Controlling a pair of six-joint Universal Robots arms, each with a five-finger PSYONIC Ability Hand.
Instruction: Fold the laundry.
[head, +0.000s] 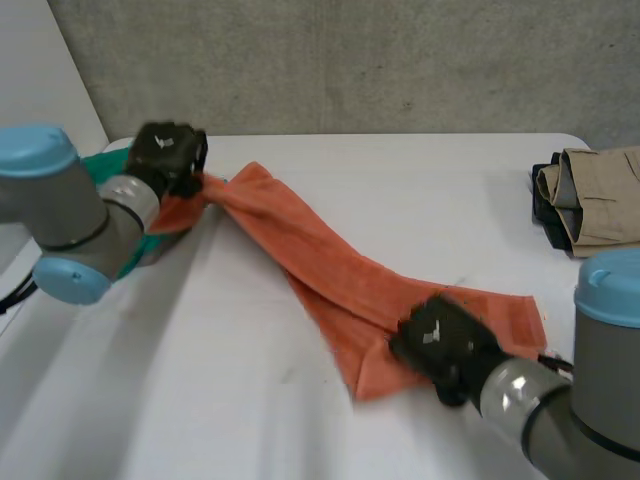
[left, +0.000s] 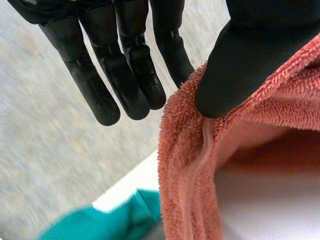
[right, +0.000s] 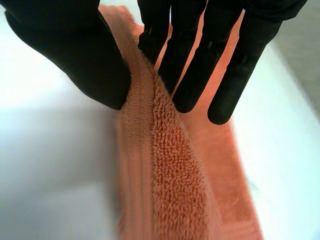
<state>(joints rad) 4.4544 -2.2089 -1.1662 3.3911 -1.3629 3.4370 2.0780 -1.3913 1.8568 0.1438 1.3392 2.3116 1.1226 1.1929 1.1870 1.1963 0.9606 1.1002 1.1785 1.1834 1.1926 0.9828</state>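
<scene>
An orange towel (head: 330, 260) stretches in a bunched band across the white table (head: 200, 390) from my left hand (head: 168, 150) at the back left to my right hand (head: 445, 345) near the front right. In the left wrist view, the thumb (left: 245, 65) presses on the towel's end edge (left: 190, 175), with the straight fingers (left: 125, 75) close beside it. In the right wrist view, a ridge of the towel (right: 175, 180) rises between the thumb (right: 85, 60) and the straight fingers (right: 190, 65), pinched there near its other end.
A green cloth (head: 100, 165) lies at the table's left edge behind my left hand, and it lies below the towel's end (left: 115, 220) in the left wrist view. A folded beige garment (head: 595, 195) on dark clothing sits at the far right.
</scene>
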